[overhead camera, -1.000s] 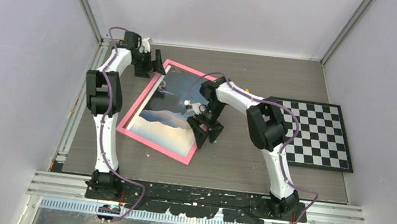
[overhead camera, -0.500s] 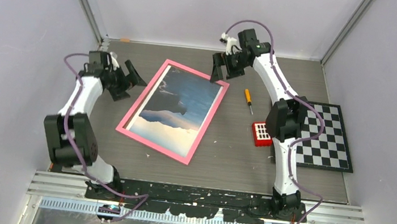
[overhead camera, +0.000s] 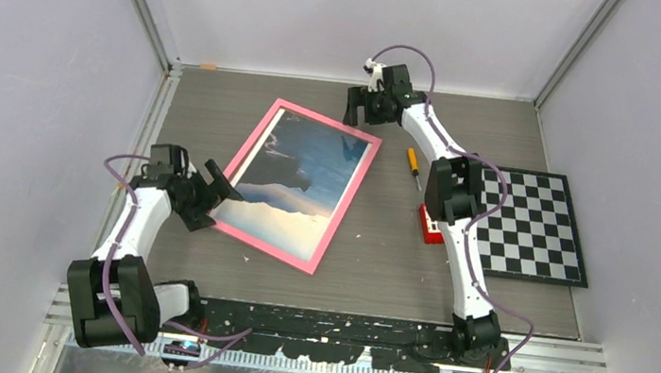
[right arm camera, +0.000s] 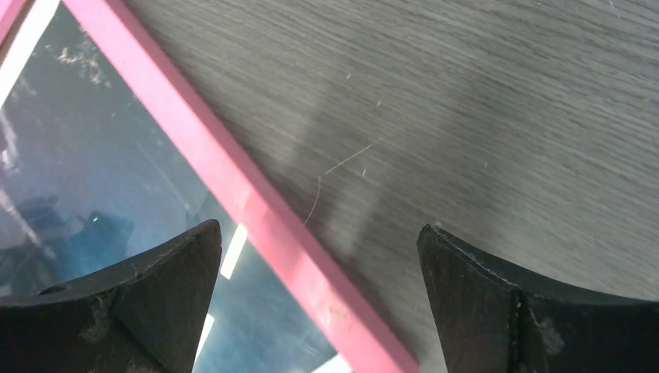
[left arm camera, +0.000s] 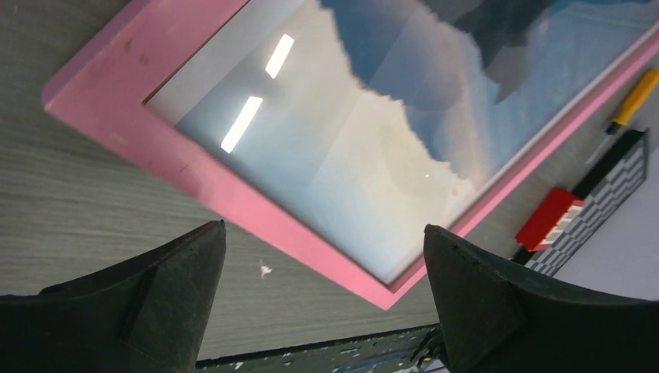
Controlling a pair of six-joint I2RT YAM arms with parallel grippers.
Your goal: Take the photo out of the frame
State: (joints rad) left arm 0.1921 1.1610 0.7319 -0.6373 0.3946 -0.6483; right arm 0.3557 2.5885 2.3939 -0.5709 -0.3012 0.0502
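The frame (overhead camera: pixel 264 247) with its thin pink border lies flat and face up on the table, slanted. The photo (overhead camera: pixel 294 182) of blue water, dark mountains and pale sky shows inside it. My left gripper (overhead camera: pixel 216 199) is open and empty, low at the frame's near left edge. In the left wrist view its jaws (left arm camera: pixel 322 228) span the frame's pink border (left arm camera: pixel 233 198) and the photo (left arm camera: pixel 373 140). My right gripper (overhead camera: pixel 354 118) is open and empty over the frame's far right corner. In the right wrist view its jaws (right arm camera: pixel 319 227) straddle the pink border (right arm camera: pixel 233 186) beside the photo (right arm camera: pixel 101 171).
An orange-handled screwdriver (overhead camera: pixel 414 164) and a red block (overhead camera: pixel 433 223) lie right of the frame. A black-and-white checkerboard (overhead camera: pixel 531 225) lies at the right. The left wrist view also shows the screwdriver (left arm camera: pixel 633 97), the block (left arm camera: pixel 553 217) and the checkerboard (left arm camera: pixel 614 183). Pale walls enclose the table.
My left gripper swung from the frame's far left corner down to its near left edge. My right gripper moved from the frame's right side to its far corner. The frame stayed put.
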